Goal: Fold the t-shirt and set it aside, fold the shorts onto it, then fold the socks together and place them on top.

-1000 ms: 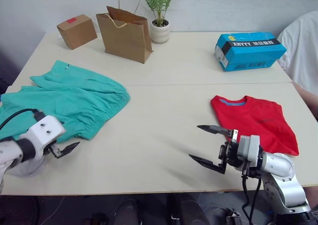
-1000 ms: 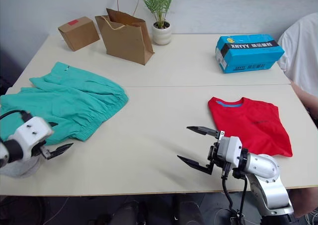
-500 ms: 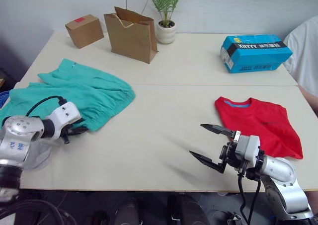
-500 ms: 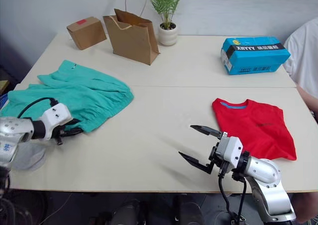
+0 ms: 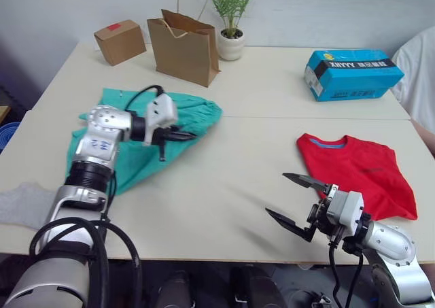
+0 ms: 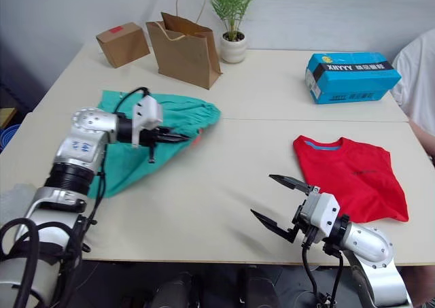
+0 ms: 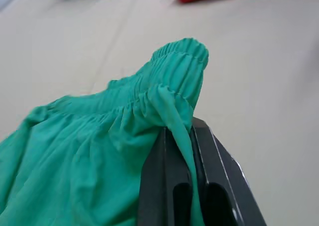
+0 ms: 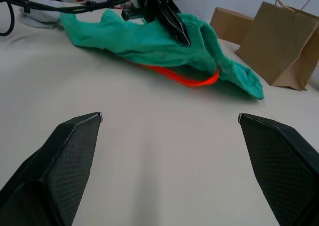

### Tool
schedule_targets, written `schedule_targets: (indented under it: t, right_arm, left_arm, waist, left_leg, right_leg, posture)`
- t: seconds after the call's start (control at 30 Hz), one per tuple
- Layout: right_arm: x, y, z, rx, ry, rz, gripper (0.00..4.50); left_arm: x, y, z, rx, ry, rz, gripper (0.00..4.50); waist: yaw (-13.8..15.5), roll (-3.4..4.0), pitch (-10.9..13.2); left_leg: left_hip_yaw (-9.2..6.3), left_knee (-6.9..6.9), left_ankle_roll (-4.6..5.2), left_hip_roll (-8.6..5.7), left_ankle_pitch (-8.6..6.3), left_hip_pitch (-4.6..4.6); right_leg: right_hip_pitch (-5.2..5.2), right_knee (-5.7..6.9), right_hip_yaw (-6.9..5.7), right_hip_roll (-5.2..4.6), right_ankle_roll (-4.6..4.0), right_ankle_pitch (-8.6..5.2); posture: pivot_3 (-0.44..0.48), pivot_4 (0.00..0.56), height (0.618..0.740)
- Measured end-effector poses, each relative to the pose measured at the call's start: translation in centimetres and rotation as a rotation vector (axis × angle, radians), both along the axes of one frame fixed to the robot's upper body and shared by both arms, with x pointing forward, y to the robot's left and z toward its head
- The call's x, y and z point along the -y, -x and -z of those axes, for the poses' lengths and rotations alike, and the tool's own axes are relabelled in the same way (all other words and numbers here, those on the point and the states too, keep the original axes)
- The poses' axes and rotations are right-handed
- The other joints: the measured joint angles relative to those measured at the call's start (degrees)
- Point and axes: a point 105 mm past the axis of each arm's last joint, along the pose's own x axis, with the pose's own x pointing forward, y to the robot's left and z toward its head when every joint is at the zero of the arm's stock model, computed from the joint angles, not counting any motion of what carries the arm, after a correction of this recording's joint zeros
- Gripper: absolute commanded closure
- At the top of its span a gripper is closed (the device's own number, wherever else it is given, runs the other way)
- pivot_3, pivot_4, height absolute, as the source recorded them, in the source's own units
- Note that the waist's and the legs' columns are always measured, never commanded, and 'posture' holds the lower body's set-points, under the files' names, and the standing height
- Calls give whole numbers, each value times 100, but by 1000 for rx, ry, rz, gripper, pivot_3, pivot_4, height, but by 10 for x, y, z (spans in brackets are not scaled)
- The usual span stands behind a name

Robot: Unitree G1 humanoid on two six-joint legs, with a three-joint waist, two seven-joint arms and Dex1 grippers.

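Our left gripper (image 5: 182, 136) was clamped on the gathered waistband of the soft teal-green shorts (image 5: 139, 151), lifting that edge off the pale table (image 5: 224, 179), probably to fold them. Our right gripper (image 5: 293, 200) hovered with fingers wide apart near the folded bright red cotton t-shirt (image 5: 357, 173), seemingly ready to help.
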Motion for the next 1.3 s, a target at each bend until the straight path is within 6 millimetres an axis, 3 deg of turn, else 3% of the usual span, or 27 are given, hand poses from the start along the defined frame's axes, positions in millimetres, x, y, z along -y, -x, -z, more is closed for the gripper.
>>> schedule_targets:
  t: [0.2,0.3,0.43,0.53,0.73,0.87,0.93,1.07,1.2,1.3]
  right_arm:
    - [7,0,3,-45,6,21,0]
    - [9,-3,2,-70,10,22,0]
    - [8,-10,0,-94,28,20,0]
    - [4,-20,-8,-82,53,9,0]
    - [-7,-27,-5,-113,112,-69,0]
    - [-11,-23,2,-165,183,-151,0]
    - [-16,-20,9,-194,217,-195,0]
    - [-18,-16,29,-230,302,-227,0]
    - [-23,-22,36,-203,337,-228,0]
    - [-25,-30,39,-178,351,-211,0]
  left_arm:
    - [61,37,26,-144,60,205,4494]
    - [92,56,42,-295,181,211,3872]
    - [96,65,29,-301,251,166,2657]
    - [81,67,20,-299,285,94,1748]
    - [21,76,10,-270,299,-31,31]
    - [-55,93,26,-219,177,-223,31]
    - [-82,103,33,-183,124,-297,31]
    - [-143,158,78,-296,-174,-397,31]
    - [-167,172,81,-236,-258,-493,31]
    - [-173,172,80,-174,-276,-545,31]
  waist:
    - [2,2,0]
    - [7,0,1]
    - [-51,1,1]
    - [-136,4,1]
    - [-128,6,2]
    - [-183,8,3]
    - [-146,8,4]
    - [-148,7,4]
    - [-109,6,4]
    - [-114,10,6]
  left_leg:
    - [-3,7,-1,0,1,5]
    - [-9,19,3,0,0,-1]
    - [-13,11,-5,3,6,11]
    - [-17,8,-9,3,9,12]
    - [-25,1,-12,4,11,10]
    - [-26,-11,-13,7,7,15]
    - [-32,-9,-12,7,6,11]
    - [-30,-16,-1,4,-8,11]
    - [-48,-16,29,0,-28,5]
    - [-51,-21,29,-3,-29,5]
  right_leg:
    - [3,9,11,-1,2,-2]
    - [4,12,16,-1,3,-1]
    - [5,25,20,4,0,-2]
    - [5,28,20,4,0,-2]
    - [5,25,14,2,-8,-8]
    - [4,18,13,-1,-16,-12]
    - [3,15,6,-3,-19,-14]
    - [5,-5,-1,-16,-22,-15]
    - [18,-23,-20,-30,-21,-7]
    - [21,-25,-25,-35,-22,-6]
  posture:
    - [0,150,740]
    - [0,150,740]
    - [0,150,740]
    - [0,150,740]
    - [0,150,740]
    - [0,150,740]
    - [0,150,740]
    - [0,150,740]
    - [0,150,740]
    - [0,150,740]
